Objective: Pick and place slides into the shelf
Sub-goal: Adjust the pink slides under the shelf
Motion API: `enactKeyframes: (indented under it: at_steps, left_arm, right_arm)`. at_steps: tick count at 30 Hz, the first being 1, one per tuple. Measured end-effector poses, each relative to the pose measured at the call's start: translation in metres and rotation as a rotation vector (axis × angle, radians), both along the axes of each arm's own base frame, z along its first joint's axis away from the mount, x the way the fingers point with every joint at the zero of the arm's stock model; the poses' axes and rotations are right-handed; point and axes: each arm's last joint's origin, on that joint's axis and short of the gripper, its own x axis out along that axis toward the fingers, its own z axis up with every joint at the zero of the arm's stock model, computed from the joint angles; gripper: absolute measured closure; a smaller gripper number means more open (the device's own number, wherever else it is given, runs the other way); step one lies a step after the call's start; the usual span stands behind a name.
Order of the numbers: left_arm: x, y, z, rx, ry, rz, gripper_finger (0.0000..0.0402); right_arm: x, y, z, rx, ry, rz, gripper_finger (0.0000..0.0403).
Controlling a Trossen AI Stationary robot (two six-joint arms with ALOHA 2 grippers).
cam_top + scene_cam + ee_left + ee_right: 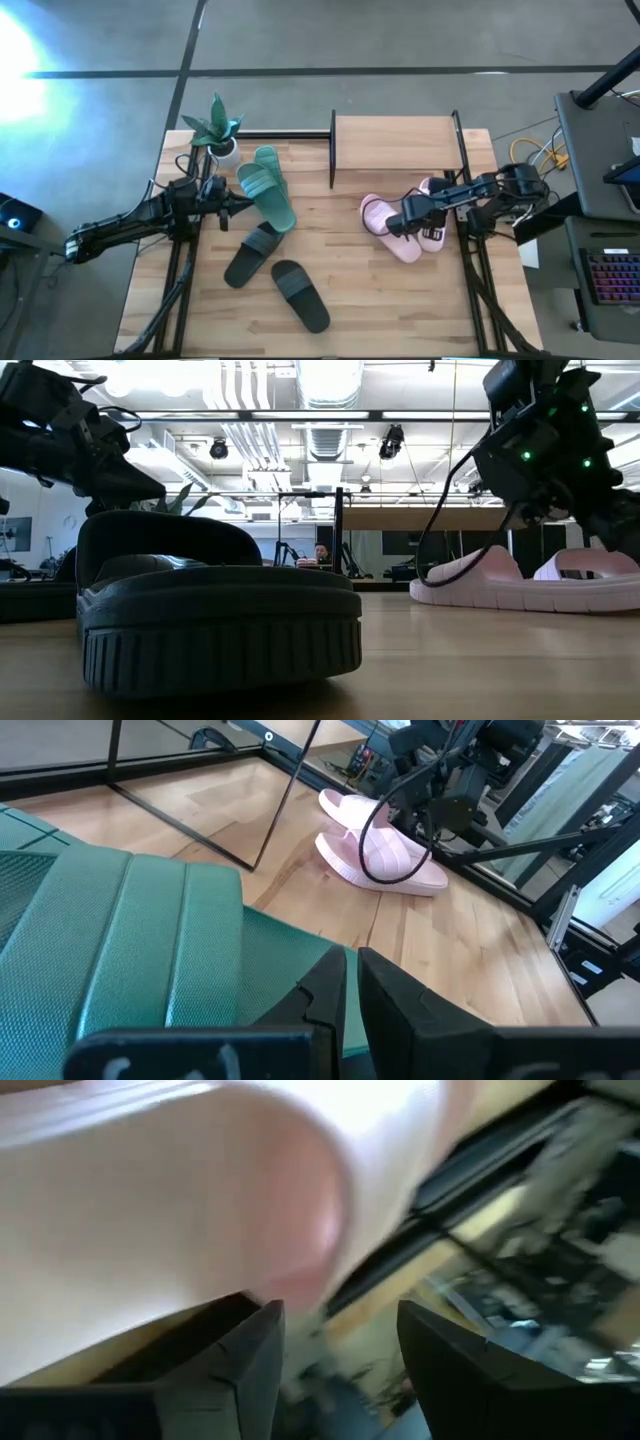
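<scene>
**Operator:** From where I sat, the move turned on the pale pink rubber slides (392, 232). They lay on the tabletop just in front of the low wooden shelf with thin black posts (395, 140), off its right half, the left one slanting toward the shelf's left post, the other pointing nearly straight at the shelf. My right gripper (408, 216) hung directly over that pair, far nearer than the left. In its wrist view its fingers stood apart with pink rubber filling the frame just beyond them, gripping nothing as far as I could judge.

**Observer:** And the left arm?

**Operator:** The left gripper (232, 204) was off the shelf's left end, hovering above the edge of the teal-green ribbed rubber slides (268, 187), which lay stacked or overlapping and pointed roughly toward the table's back left corner. In the wrist view its fingers (330, 995) sat nearly together above the green edge. I judged them to be holding nothing.

**Observer:** Anything in the way?

**Operator:** The two black rubber slides (272, 271) lay farther from the shelf than the green pair, well apart from the pink ones. A small potted plant in a white pot (219, 135) stood at the table's back left corner, well away from the shelf, so I judged it out of the green slide's way. The shelf's top board looked bare.
</scene>
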Motion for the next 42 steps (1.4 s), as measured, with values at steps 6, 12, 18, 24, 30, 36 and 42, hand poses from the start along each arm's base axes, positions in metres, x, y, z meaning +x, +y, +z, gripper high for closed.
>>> enactKeyframes:
  at_steps: [6, 12, 18, 24, 30, 36, 42]
  left_arm:
    - [0.000, 0.000, 0.000, 0.000, 0.000, 0.000, 0.0386]
    - [0.000, 0.000, 0.000, 0.000, -0.001, 0.000, 0.0386]
    - [0.000, 0.000, 0.000, 0.000, 0.000, 0.000, 0.0386]
    - [0.000, 0.000, 0.000, 0.000, -0.001, 0.000, 0.0386]
    - [0.000, 0.000, 0.000, 0.000, -0.001, 0.000, 0.0386]
    - [0.000, 0.000, 0.000, 0.001, -0.001, 0.000, 0.0386]
    - [0.000, 0.000, 0.000, 0.001, -0.002, 0.000, 0.0386]
  right_arm:
    - [0.012, 0.013, 0.009, 0.221, -0.086, -0.274, 0.0222]
    - [0.046, 0.038, 0.023, 0.485, -0.367, -0.287, 0.0234]
    - [0.088, 0.052, 0.049, 0.633, -0.718, -0.201, 0.0237]
    - [0.121, 0.040, 0.040, 0.400, -0.951, -0.233, 0.0245]
    - [0.139, 0.029, -0.003, 0.271, -0.838, -0.258, 0.0262]
    - [0.131, 0.023, -0.026, 0.014, -0.623, -0.166, 0.0280]
    - [0.119, 0.017, -0.027, -0.140, -0.545, -0.183, 0.0296]
